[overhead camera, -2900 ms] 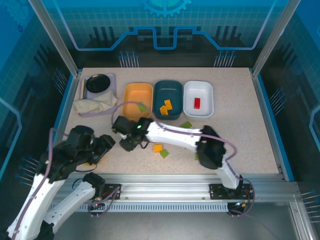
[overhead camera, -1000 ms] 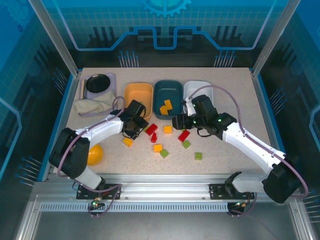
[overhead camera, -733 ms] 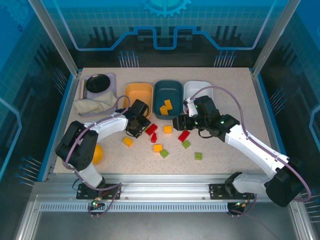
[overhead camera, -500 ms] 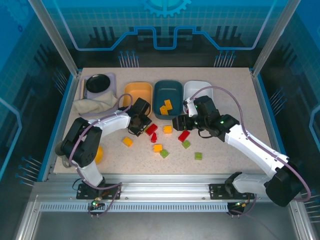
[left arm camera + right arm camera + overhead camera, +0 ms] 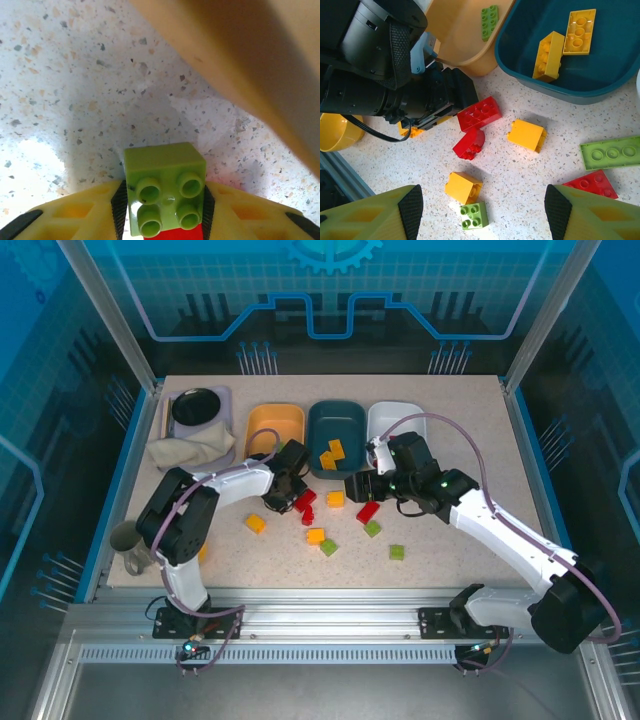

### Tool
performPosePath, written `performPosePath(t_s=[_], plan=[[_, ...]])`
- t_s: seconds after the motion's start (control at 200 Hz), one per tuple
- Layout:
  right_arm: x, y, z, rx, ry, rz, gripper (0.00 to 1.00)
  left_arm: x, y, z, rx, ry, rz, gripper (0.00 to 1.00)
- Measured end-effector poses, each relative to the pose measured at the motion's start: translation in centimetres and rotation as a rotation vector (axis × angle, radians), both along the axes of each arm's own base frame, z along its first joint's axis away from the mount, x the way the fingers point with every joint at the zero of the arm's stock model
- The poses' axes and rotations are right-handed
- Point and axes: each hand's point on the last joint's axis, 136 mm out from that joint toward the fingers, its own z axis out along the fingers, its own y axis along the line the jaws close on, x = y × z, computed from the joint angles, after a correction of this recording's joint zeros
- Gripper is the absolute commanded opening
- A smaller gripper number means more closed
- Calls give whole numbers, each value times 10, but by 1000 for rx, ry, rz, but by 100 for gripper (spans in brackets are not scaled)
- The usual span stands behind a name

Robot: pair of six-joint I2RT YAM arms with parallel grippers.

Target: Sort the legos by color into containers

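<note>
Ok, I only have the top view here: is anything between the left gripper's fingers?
Observer: Yes. The left wrist view shows a green brick clamped in the left gripper, a pad against each side, studs facing the camera.
Operator: And the right gripper?
Observer: On its own camera the right gripper is open, with nothing between its fingers.
Operator: The left arm covers the orange tray's near corner for me. Anything in there?
Observer: One oblong green brick lies inside the orange tray, plain in the right wrist view.
</note>
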Motion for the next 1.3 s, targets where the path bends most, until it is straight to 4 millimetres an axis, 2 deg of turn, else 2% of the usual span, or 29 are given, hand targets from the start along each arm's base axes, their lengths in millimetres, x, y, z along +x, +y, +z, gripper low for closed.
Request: performPosePath(t_s=[0.125,0.26,0.435,0.53,0.66,0.76,0.865,0.965,1.07,1.18,1.3], plan=[[0,0,0,-1,0,0,68,-5,3,0,20,18,-1,39],[0,0,-1,0,1,0,68,-9,6,1,30,18,1,31],[-4,2,4,19,0,18,69,-29,19,9,58,41,-2,29],[-9,4,15,50,-18,42,69,-37,23,36,47,9,-7,29],[-17,8,32,99,-47,76,71,-40,31,88,27,-56,-34,30],[-16,13,42,129,-63,97,72,-20,37,124,28,-104,-53,30],[-10,21,48,149,-68,112,74,13,47,142,55,-120,-76,30],[-1,30,51,161,-62,122,75,47,55,133,93,-83,-104,30],[8,37,50,164,-46,118,76,76,63,103,132,-8,-133,31],[13,41,47,165,-26,107,77,90,72,69,164,83,-162,31],[15,42,42,164,-6,98,78,96,77,42,176,153,-186,35]])
